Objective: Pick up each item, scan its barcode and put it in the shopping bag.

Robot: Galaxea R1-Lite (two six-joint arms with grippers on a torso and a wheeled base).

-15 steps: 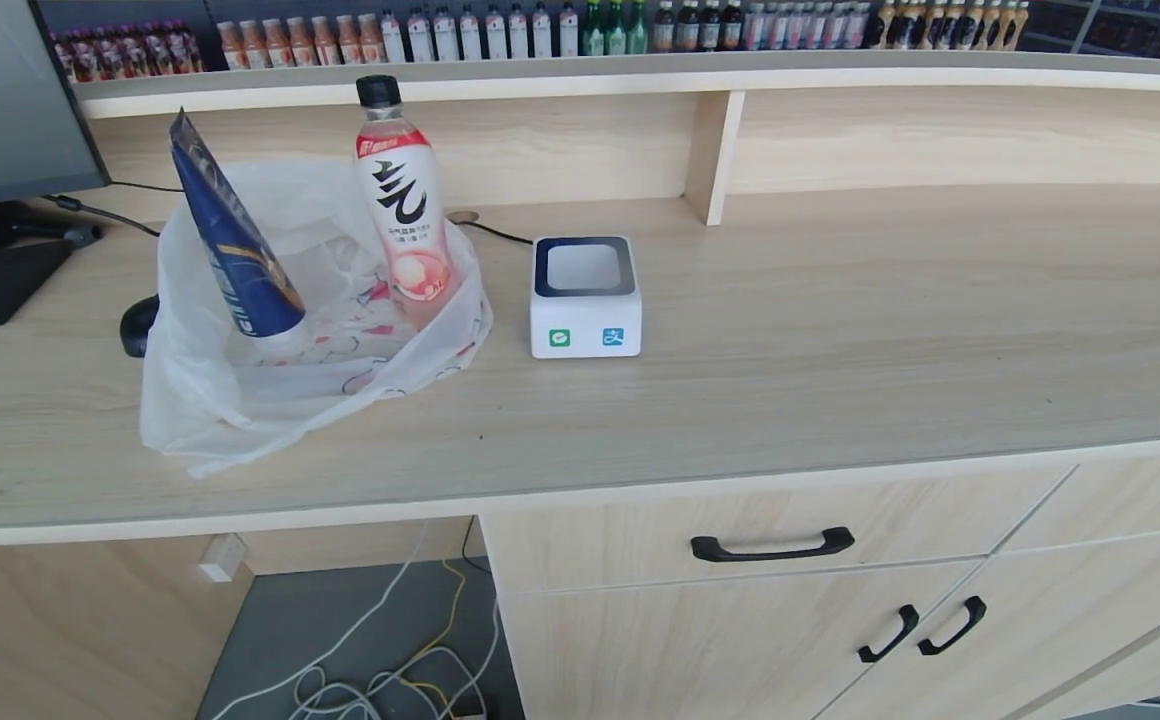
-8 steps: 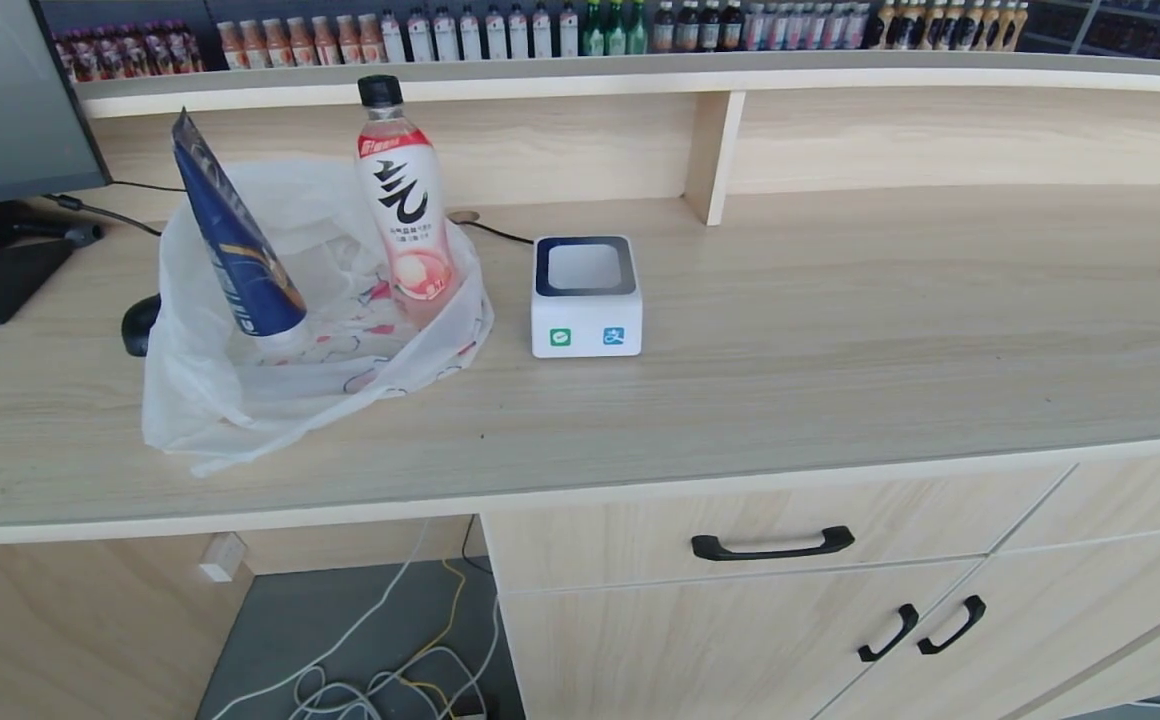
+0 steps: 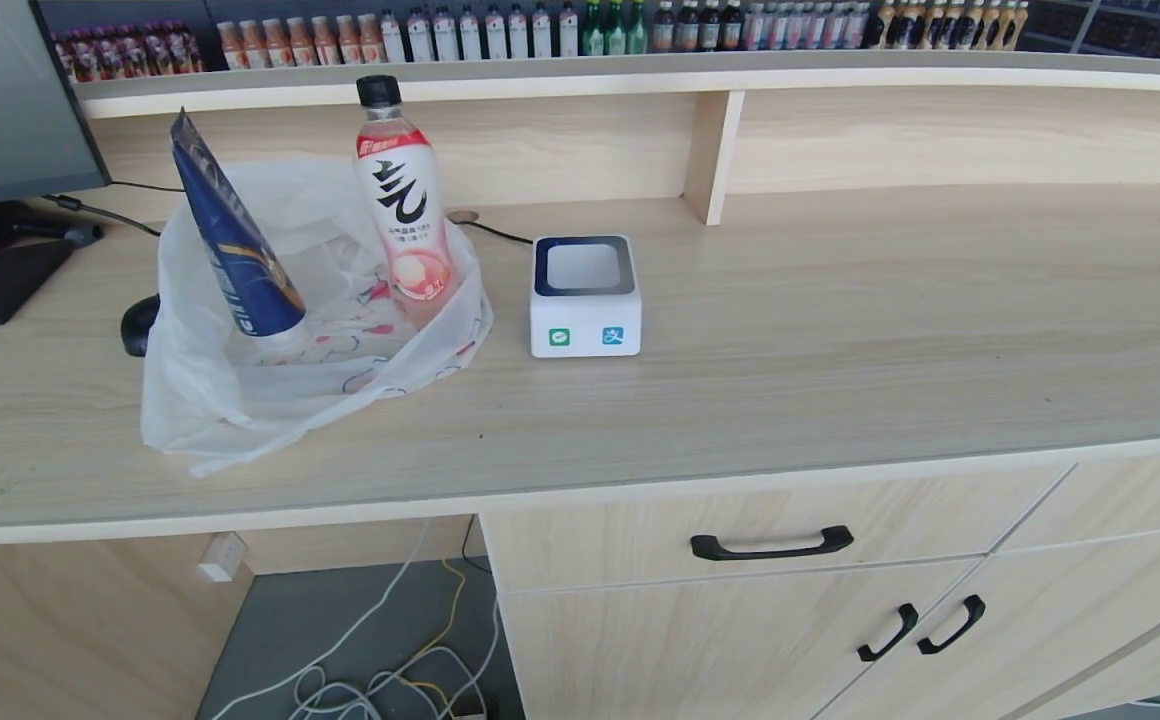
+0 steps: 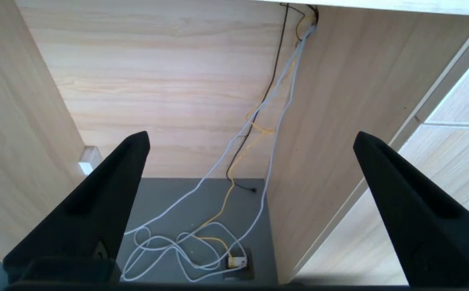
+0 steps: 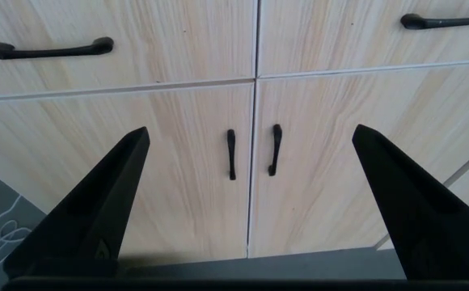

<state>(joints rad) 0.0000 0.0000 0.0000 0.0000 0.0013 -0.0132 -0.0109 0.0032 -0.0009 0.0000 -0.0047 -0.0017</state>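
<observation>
In the head view, a thin white plastic shopping bag (image 3: 240, 400) lies open on the light wooden counter (image 3: 840, 330), in the left part of the frame. Inside it stand a dark blue flat pouch (image 3: 235, 250), which leans, and a clear plastic bottle of pink drink with a black cap (image 3: 402, 200). Just to the right of the bag sits a white cube-shaped scanner with a blue-framed window on top (image 3: 585, 297).

In the left wrist view, the left gripper (image 4: 251, 145) hangs above loose cables on the grey floor (image 4: 218, 234). Its jaws are spread wide and hold nothing.

In the right wrist view, the right gripper (image 5: 251, 133) faces pale cupboard doors with black handles (image 5: 178, 145). Its jaws are also wide apart and empty.

Both items that I can see are in the bag, so I judge the task finished or nearly so; whether they were scanned cannot be told
</observation>
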